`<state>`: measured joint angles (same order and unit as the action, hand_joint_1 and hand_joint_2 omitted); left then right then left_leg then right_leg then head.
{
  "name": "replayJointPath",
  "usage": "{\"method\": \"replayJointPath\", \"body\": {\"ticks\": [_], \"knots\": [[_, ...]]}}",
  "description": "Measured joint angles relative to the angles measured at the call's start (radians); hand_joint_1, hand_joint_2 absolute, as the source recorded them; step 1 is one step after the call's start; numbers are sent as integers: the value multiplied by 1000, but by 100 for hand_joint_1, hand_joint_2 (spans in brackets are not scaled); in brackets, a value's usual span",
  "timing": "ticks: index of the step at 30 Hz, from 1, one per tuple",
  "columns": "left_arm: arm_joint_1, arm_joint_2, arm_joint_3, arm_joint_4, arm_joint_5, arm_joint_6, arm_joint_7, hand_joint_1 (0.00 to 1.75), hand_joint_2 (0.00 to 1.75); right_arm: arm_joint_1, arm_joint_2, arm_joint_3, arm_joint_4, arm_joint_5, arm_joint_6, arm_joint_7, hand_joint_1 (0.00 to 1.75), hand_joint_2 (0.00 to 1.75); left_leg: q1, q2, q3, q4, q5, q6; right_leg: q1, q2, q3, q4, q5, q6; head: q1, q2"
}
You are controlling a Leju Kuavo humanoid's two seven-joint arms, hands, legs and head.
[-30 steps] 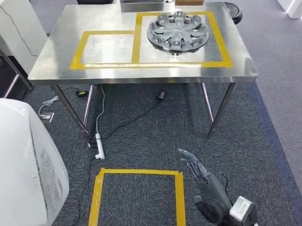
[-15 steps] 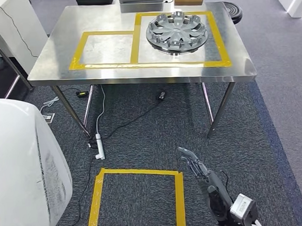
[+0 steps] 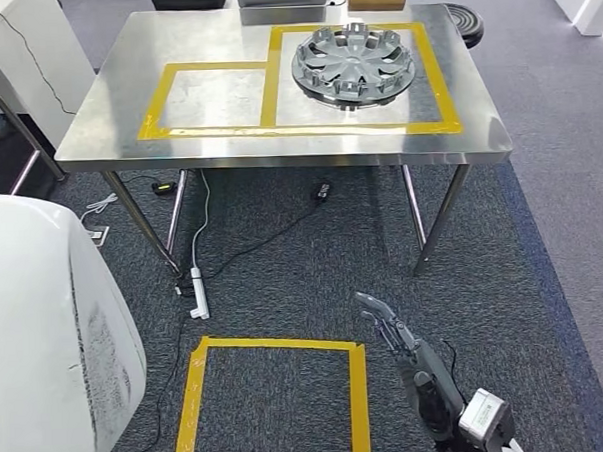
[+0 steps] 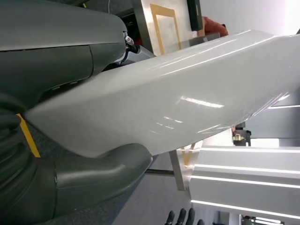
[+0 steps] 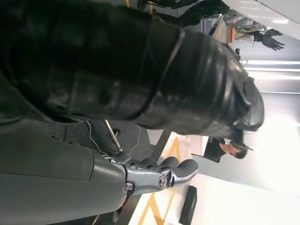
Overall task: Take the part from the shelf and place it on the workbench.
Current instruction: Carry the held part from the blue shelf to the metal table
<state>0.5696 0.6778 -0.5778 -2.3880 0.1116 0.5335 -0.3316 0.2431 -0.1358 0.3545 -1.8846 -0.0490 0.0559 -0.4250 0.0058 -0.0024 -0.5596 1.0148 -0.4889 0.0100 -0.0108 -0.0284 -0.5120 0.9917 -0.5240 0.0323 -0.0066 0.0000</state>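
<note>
The left hand [image 4: 42,187] is clamping a white part [image 3: 54,337], carrying it low, well short of the counter's [image 3: 113,124] near edge. The right hand [image 3: 414,366] is hanging with fingers apart, holding nothing.

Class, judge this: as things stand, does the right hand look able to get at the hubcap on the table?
Probably not yet. The right hand hangs low over the carpet, well short of the table, and the hubcap lies toward its far side.
</note>
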Motion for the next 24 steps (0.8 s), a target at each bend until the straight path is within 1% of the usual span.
{"method": "replayJointPath", "body": {"ticks": [4, 13, 17, 21, 23, 24], "knots": [[5, -2, 22, 0, 2, -25, -1, 175, 175, -4, 0, 0, 0, 1, -1, 6, 0, 0, 0, 0, 0, 0, 0, 0, 0, 0, 0, 0, 0, 0, 0, 0], [23, -9, 49, 0, -1, -33, -3, 175, 175, -4, 0, 1, 4, 1, -4, -2, 0, 0, 0, 0, 0, 0, 0, 0, 0, 0, 0, 0, 0, 0, 0, 0], [25, -12, 63, 0, 7, -57, -6, 175, 175, -8, 0, 1, 4, 2, -3, 2, 0, 0, -1, 0, 0, 2, -1, 1, -1, 0, 0, -1, 1, 1, 0, 0], [37, -19, 89, 0, 8, -83, -9, 175, 175, -11, 0, 1, 4, 2, -3, -3, 0, 0, -6, 0, -2, 6, -6, 10, -6, -1, 1, -3, 1, 8, 0, 0], [43, -22, 98, 0, 9, -91, -14, 175, 175, -11, 0, 1, 4, 2, -2, -7, 0, 0, -8, -1, -2, 3, -6, 17, -8, -1, 4, 2, 8, 17, -1, 0], [45, -24, 102, 0, 10, -94, -16, 175, 175, -12, 0, 1, 5, 2, -1, -8, 0, 0, -7, -2, 1, -2, -6, 23, -9, -1, 2, 7, 10, 22, -1, 0]]}}
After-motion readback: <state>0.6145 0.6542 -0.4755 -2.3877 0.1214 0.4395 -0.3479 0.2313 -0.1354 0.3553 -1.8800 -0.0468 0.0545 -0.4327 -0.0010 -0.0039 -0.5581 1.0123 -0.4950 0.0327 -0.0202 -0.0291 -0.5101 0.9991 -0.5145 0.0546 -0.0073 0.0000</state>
